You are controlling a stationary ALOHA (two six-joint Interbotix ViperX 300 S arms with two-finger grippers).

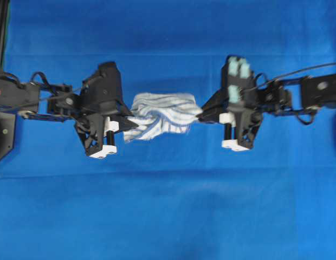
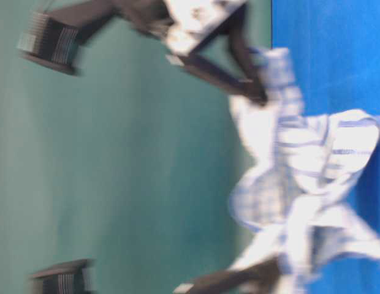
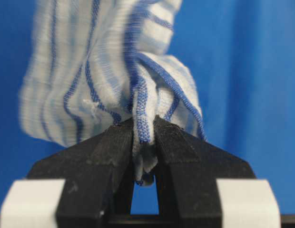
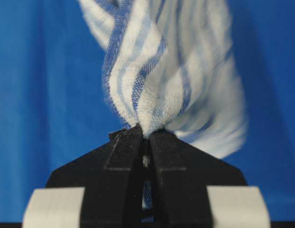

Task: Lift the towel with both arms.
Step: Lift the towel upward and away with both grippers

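Note:
The towel (image 1: 161, 116), white with thin blue stripes, hangs bunched and twisted between my two arms at the middle of the overhead view. My left gripper (image 1: 133, 124) is shut on its left end; in the left wrist view the blue hem (image 3: 141, 114) is pinched between the black fingers, gripper (image 3: 144, 128). My right gripper (image 1: 201, 115) is shut on the right end, where the cloth (image 4: 171, 71) fans out from the closed tips, gripper (image 4: 146, 132). In the table-level view the towel (image 2: 300, 177) sags between both tips, raised off the blue sheet (image 2: 337, 55).
A plain blue sheet (image 1: 168, 206) covers the whole table. The left arm's body (image 1: 27, 97) reaches in from the left edge and the right arm's body (image 1: 314, 95) from the right edge. A green wall (image 2: 116, 171) fills the table-level background.

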